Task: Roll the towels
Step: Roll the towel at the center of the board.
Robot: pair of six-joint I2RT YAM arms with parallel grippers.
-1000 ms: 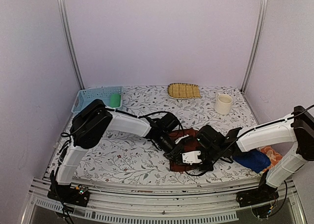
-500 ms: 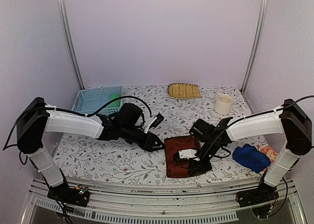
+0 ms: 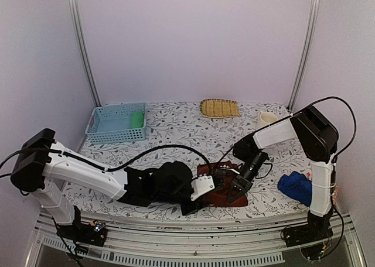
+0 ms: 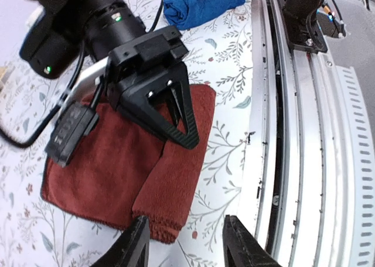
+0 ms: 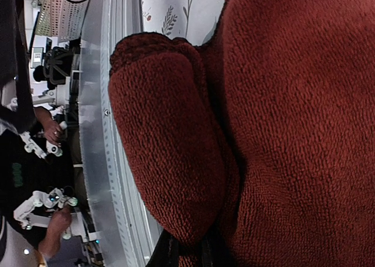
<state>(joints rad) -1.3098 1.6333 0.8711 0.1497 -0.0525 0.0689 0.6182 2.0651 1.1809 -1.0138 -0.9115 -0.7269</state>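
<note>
Seeing brown towel [image 4: 111,161] on the counter [image 3: 170,132], at the near edge, right of centre, just beside the metal rail [image 4: 304,138]. Has its near side rolled into a fat lobe along that rail, with the remainder flat and spread toward the far side.

Reading right fingers [image 4: 185,137] as closed, tips together and pointing down onto the roll about midway along it. Right wrist view gives a fold of the terry pinched between them, so calling it a grip on the brown towel.

Reading left fingers [image 4: 139,246] as open: wide apart, nothing held. Sitting well above the counter at the roll's left end, with the cloth's corner just ahead of them. Can't tell whether touching.

Seeing left arm [image 3: 88,170] stretched along the near edge from the left base, and right arm [image 3: 281,131] arched over from the right, wrist low over the towel.

Also noting:
- blue towel [image 3: 295,187] bunched on the counter to the right, well apart from the brown one and away from both sets of fingers
- green towel [image 3: 137,119] inside the basket [image 3: 114,135], at its right end, far left corner of the counter
- straw tray [image 3: 220,108] at the far edge, centre
- cup [image 3: 265,118] far right, partly behind the right arm
</note>
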